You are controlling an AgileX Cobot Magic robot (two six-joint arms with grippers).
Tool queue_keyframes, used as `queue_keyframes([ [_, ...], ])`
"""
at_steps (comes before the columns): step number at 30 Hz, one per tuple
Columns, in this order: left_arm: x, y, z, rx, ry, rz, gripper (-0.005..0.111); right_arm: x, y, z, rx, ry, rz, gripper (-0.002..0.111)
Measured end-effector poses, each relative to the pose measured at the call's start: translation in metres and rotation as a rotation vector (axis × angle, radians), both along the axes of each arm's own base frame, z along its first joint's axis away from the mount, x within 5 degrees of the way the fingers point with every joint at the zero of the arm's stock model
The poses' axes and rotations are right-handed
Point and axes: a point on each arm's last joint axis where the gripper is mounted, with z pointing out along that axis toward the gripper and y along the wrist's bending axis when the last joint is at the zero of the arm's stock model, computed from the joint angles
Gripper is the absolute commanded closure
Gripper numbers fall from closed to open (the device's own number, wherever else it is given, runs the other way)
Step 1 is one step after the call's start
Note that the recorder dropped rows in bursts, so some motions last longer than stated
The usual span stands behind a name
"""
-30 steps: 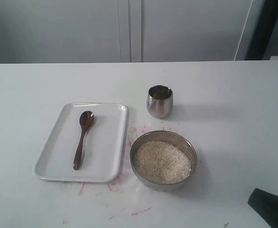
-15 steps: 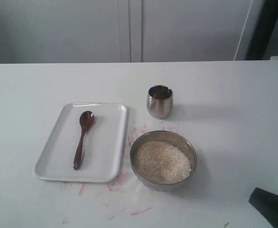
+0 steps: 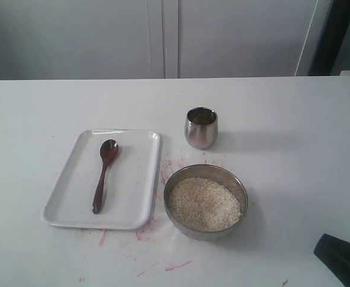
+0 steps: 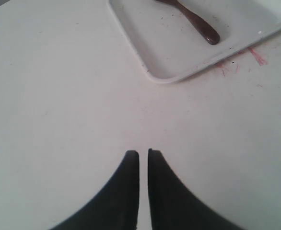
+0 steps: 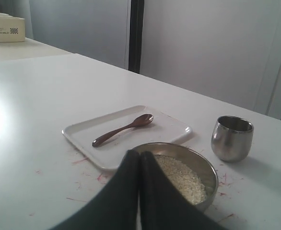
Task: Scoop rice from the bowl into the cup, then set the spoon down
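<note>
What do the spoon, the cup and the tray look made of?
The spoon looks like dark reddish-brown wood, smooth with a slight sheen. The cup looks like polished steel: it mirrors its surroundings. The tray is glossy white, plastic or ceramic; the look leaves that open.

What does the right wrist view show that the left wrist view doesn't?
Only the right wrist view shows the bowl of rice, the cup and the shut right gripper. Only the left wrist view shows the left gripper, open over the table. Both share the white tray, the spoon lying on it and red marks.
</note>
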Motion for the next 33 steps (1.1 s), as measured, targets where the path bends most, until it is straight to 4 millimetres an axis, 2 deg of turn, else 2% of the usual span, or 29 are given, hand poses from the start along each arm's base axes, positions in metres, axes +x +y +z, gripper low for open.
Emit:
queue_keyframes([
  [20,0.0,0.0,0.0,0.0,0.0,0.0,0.092,0.0001,-0.0001,0.0,0.001,0.001,-0.002,0.108],
  [33,0.0,0.0,0.0,0.0,0.0,0.0,0.092,0.0057,-0.0094,0.0,0.002,0.001,-0.194,0.108],
])
